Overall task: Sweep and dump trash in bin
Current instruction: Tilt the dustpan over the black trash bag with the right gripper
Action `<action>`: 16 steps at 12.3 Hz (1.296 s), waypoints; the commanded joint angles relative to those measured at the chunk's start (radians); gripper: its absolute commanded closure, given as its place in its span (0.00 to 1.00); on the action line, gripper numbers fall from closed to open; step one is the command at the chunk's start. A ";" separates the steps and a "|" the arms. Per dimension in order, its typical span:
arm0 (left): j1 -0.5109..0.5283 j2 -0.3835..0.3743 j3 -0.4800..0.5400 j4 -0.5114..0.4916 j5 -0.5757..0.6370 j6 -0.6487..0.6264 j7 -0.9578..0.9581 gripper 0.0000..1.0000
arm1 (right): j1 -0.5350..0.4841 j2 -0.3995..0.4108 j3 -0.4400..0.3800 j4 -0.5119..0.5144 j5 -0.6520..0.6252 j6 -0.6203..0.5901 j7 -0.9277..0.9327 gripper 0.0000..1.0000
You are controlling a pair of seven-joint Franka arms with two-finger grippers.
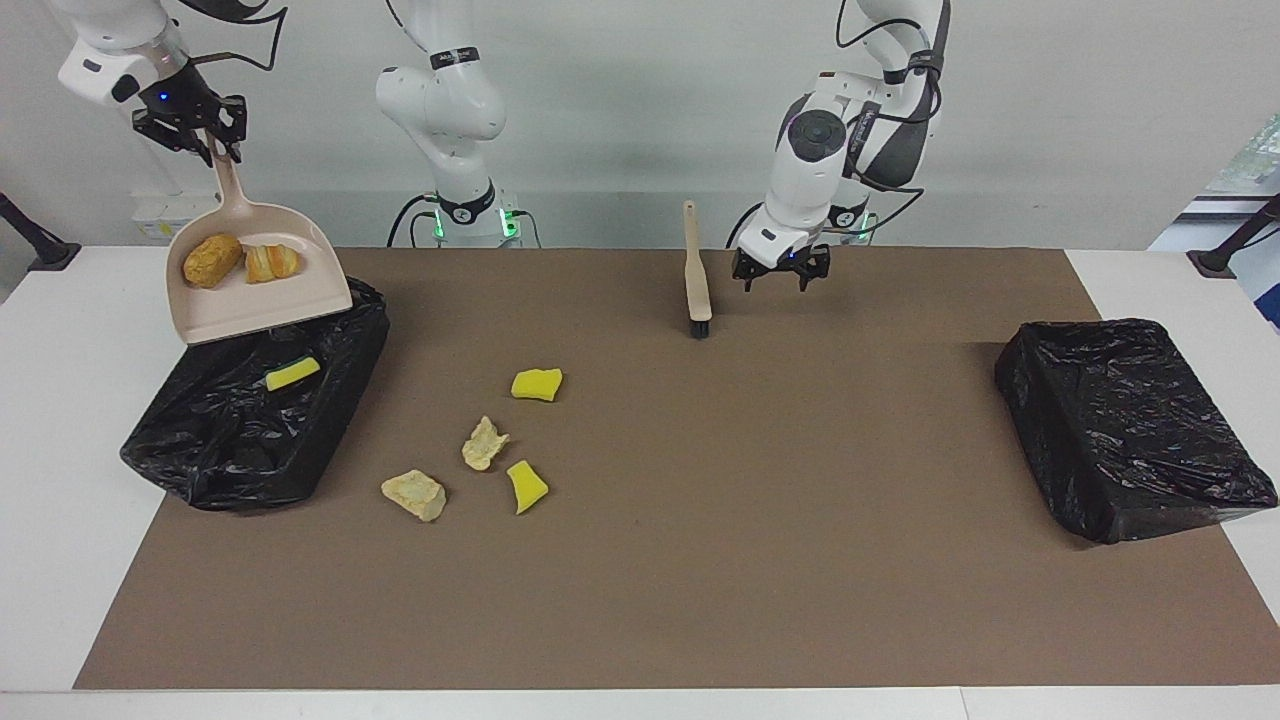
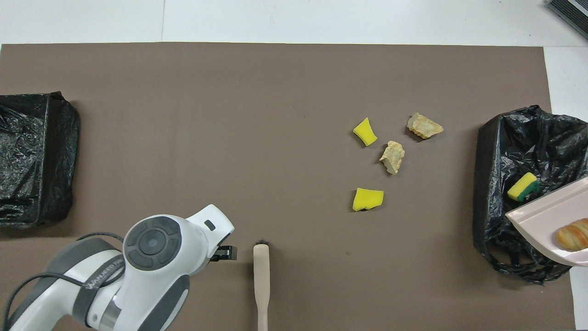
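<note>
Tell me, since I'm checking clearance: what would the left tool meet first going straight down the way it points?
Probably bare brown mat: the left tool, open, points down beside the brush, not over it.

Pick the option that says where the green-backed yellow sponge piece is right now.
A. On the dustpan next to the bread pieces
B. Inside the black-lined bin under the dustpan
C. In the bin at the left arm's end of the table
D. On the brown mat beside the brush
B: the green-backed sponge piece lies on the black liner inside the bin, just below the lip of the tilted dustpan, which now carries only the two bread-like pieces.
</note>
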 commanded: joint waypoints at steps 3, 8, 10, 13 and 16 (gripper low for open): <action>0.132 -0.022 -0.010 0.078 0.068 -0.097 0.157 0.00 | -0.009 0.017 -0.023 0.025 -0.052 -0.021 -0.089 1.00; 0.262 -0.021 -0.011 0.213 0.076 -0.149 0.360 0.00 | 0.002 0.127 -0.009 0.166 -0.175 -0.078 -0.246 1.00; 0.310 -0.014 -0.010 0.291 0.076 -0.221 0.441 0.00 | 0.000 0.155 -0.009 0.204 -0.203 -0.076 -0.313 1.00; 0.388 -0.011 -0.008 0.391 0.076 -0.311 0.556 0.00 | -0.006 0.171 -0.019 0.236 -0.204 -0.078 -0.327 1.00; 0.400 -0.010 -0.007 0.403 0.074 -0.318 0.564 0.00 | -0.010 0.174 -0.020 0.241 -0.198 -0.075 -0.330 1.00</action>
